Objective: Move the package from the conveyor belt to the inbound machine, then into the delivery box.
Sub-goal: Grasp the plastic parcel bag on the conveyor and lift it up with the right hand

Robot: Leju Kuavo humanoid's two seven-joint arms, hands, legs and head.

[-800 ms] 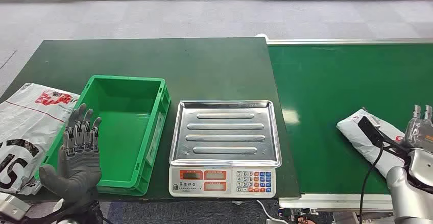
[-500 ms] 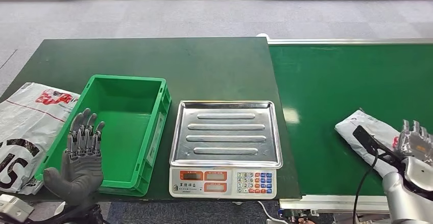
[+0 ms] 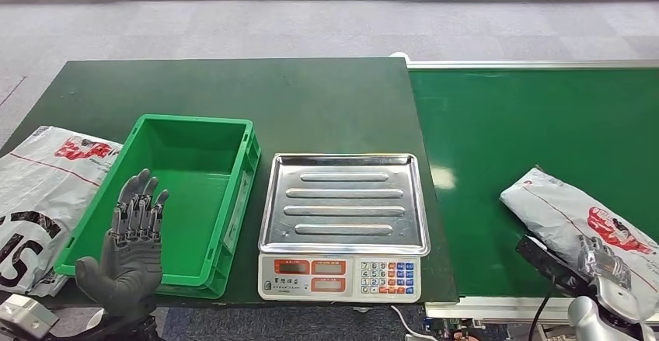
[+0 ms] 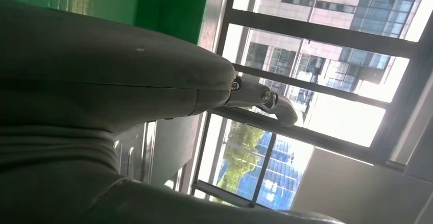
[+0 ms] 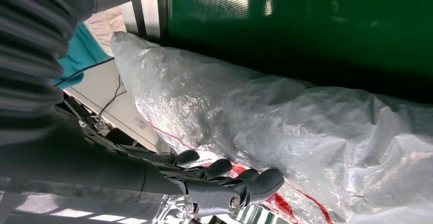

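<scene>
Package (image 3: 579,220): grey-white crinkled plastic mailer with a red printed mark, wording too small to read; lies flat on the green conveyor belt (image 3: 528,123), near its front edge. It has slid a little toward the scale since the earlier pictures, and more of its top face is now bare.

Right hand (image 3: 600,259): dark fingers stretched along the near end of the package, fingertips (image 5: 265,180) touching or just clear of the film; whether it grips cannot be told. It has dropped lower and nearer the robot than 0.8 s ago.

Left hand (image 3: 132,248): grey rubbery palm, dark jointed fingers spread and upright, holding nothing; raised over the front left corner of the green crate. It has edged slightly right.

Green crate (image 3: 233,201): moulded plastic, rectangular, ribbed walls; stands on the dark green counter (image 3: 233,92).

Scale (image 3: 342,277): ribbed stainless steel tray, white base with red-orange panels and a coloured keypad; lettering illegible. Just right of the crate.

Second mailer bag (image 3: 39,193): white, red and black print, large letter "S" legible; lies left of the crate.
</scene>
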